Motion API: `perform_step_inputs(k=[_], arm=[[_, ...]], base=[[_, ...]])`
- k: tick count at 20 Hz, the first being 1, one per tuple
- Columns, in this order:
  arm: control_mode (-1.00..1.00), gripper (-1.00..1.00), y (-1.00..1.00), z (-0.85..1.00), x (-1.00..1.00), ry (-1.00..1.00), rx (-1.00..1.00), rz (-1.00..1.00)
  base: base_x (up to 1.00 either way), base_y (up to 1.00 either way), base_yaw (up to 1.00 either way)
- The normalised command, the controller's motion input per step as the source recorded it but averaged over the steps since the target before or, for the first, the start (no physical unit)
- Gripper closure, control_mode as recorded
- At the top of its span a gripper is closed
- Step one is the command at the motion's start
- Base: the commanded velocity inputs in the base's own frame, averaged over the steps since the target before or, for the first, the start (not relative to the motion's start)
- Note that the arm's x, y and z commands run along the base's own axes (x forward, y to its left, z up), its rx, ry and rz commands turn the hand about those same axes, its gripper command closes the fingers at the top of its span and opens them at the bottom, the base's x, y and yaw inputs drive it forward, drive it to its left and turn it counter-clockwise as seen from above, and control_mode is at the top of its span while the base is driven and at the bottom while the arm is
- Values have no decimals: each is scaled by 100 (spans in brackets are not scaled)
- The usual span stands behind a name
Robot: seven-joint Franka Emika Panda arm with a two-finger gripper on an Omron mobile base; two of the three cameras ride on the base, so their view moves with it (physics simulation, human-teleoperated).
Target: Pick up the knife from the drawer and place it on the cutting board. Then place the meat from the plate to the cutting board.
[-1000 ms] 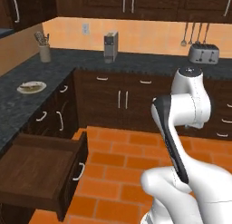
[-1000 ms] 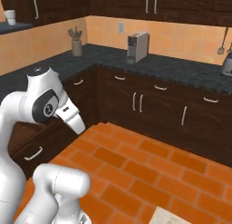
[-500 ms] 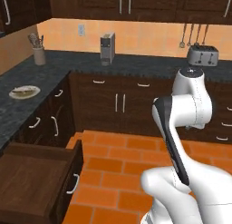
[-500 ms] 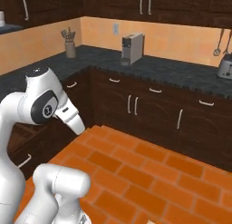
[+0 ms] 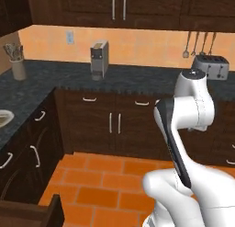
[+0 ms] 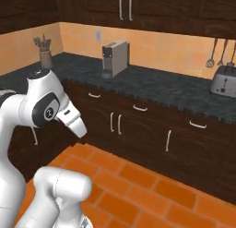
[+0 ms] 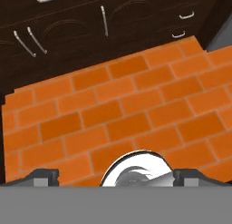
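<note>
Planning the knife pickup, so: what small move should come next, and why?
Probably turn the base left toward the open drawer, which sits at the left base view's bottom-left corner. The gripper, fingers apart and empty, faces orange floor tiles, so it likely cannot reach inside yet.

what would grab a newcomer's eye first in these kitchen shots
The big white robot arm rising in the foreground, over a bright orange tile floor. Behind it, dark wooden cabinets carry a black speckled counter with a grey coffee machine and a silver toaster.
</note>
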Motion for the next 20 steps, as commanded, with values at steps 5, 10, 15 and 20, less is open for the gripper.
perform_step_inputs(k=[5, 10, 15, 20], arm=[[100, -100, 0, 0, 0, 0, 0, 0], [100, -100, 0, 0, 0, 0, 0, 0], [100, -100, 0, 0, 0, 0, 0, 0], [100, -100, 0, 0, 0, 0, 0, 0]], base=[[100, -25, 41], [100, -11, 68], [99, -6, 77], [78, -3, 83]])
